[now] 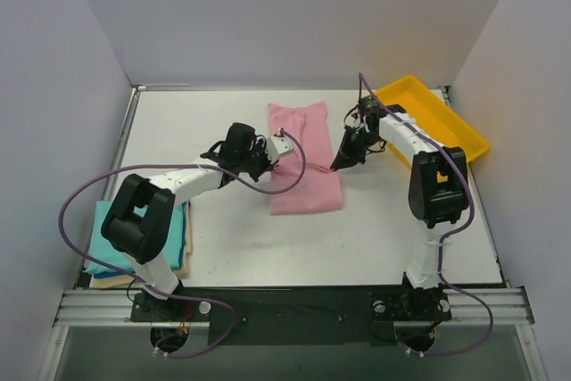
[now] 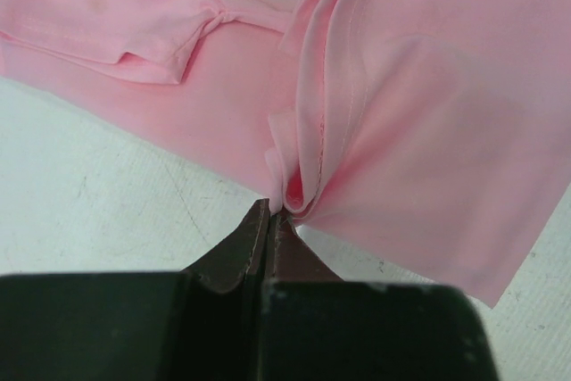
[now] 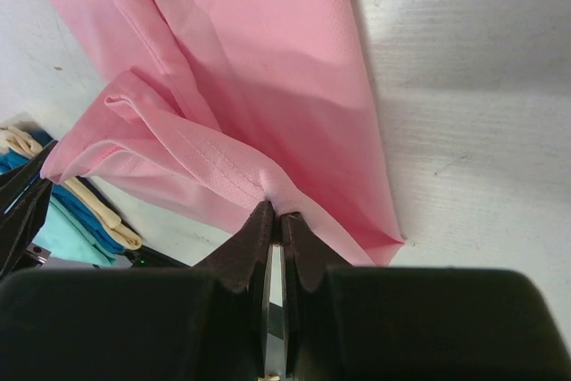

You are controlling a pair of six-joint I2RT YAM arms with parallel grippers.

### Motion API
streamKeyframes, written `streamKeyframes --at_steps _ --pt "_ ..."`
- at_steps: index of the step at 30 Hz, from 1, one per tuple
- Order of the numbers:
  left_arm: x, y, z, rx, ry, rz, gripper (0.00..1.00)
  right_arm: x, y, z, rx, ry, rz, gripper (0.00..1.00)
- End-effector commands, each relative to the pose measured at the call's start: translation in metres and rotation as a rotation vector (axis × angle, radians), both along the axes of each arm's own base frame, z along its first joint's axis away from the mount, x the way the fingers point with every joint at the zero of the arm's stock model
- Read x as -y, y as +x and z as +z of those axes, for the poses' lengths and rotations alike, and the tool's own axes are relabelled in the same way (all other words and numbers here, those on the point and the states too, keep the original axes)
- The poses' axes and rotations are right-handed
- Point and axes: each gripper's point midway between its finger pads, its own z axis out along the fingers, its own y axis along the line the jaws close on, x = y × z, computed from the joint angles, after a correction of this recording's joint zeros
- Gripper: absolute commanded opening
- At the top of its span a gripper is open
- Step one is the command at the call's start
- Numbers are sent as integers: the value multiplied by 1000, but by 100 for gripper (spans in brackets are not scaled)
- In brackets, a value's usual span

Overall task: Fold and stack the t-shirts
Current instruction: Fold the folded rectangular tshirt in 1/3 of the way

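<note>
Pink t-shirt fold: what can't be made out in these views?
- Top view: how the left gripper pinches the pink t-shirt, hidden by its wrist.
- Top view: teal t-shirt, blue t-shirt and cream t-shirt stack, partly covered by the left arm.
- Wrist views: the pink shirt's full outline, cut off by frame edges.

I count 4 t-shirts: 1 pink t-shirt (image 1: pixel 303 162), with 1 teal t-shirt (image 1: pixel 96 243), 1 blue t-shirt and 1 cream t-shirt (image 3: pixel 105 213) to its left. 1 yellow tray (image 1: pixel 442 118) lies to its right. 2 arms flank it, carrying 2 grippers: left gripper (image 2: pixel 270 211), right gripper (image 3: pixel 272 216).
</note>
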Motion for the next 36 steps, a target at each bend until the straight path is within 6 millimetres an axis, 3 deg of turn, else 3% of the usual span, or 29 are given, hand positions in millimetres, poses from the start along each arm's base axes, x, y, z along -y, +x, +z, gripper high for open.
streamKeyframes --at_steps 1,10,11,12,13,14,16,18,20,21,22,23,24,25,26,27,30,32,36 --pt "5 12 7 44 18 8 0 -2 3 -4 -25 26 7 0" --pt "5 30 2 119 50 27 0 1 26 -19 -22 45 -41 0" --pt "6 32 2 126 50 30 4 1 27 -21 -26 45 -42 3" --pt "7 32 2 131 49 29 25 3 27 -22 -29 43 -47 10" --pt "5 33 3 138 51 35 35 5 29 -23 -29 41 -51 29" --pt "6 34 3 139 51 35 51 7 31 -22 -26 39 -57 35" --pt "5 39 10 149 56 53 60 12 39 -12 17 30 -60 43" --pt "1 48 24 166 59 91 62 17 52 9 106 11 -40 47" --pt "0 53 41 155 60 108 62 20 59 34 200 -13 -12 48" --pt "2 53 52 148 61 98 61 21 57 36 213 -35 -3 46" --pt "7 46 53 122 53 62 52 22 53 47 251 -44 25 44" --pt "10 38 54 83 53 34 46 20 42 39 232 -58 47 35" --pt "19 26 53 39 27 -22 30 17 33 35 217 -56 65 29" --pt "22 11 43 -24 31 -58 20 10 19 24 171 -31 87 14" --pt "32 -6 39 -76 -2 -124 10 6 8 9 118 -15 100 9" --pt "37 -21 29 -124 -1 -157 8 -2 3 4 95 7 117 0" --pt "53 -39 16 -170 -41 -204 7 -16 5 -8 72 42 140 0" --pt "71 -32 17 -88 -67 -208 8 -22 17 -15 79 48 129 0" --pt "78 -8 8 42 -24 -166 9 -16 36 -31 67 18 87 0"
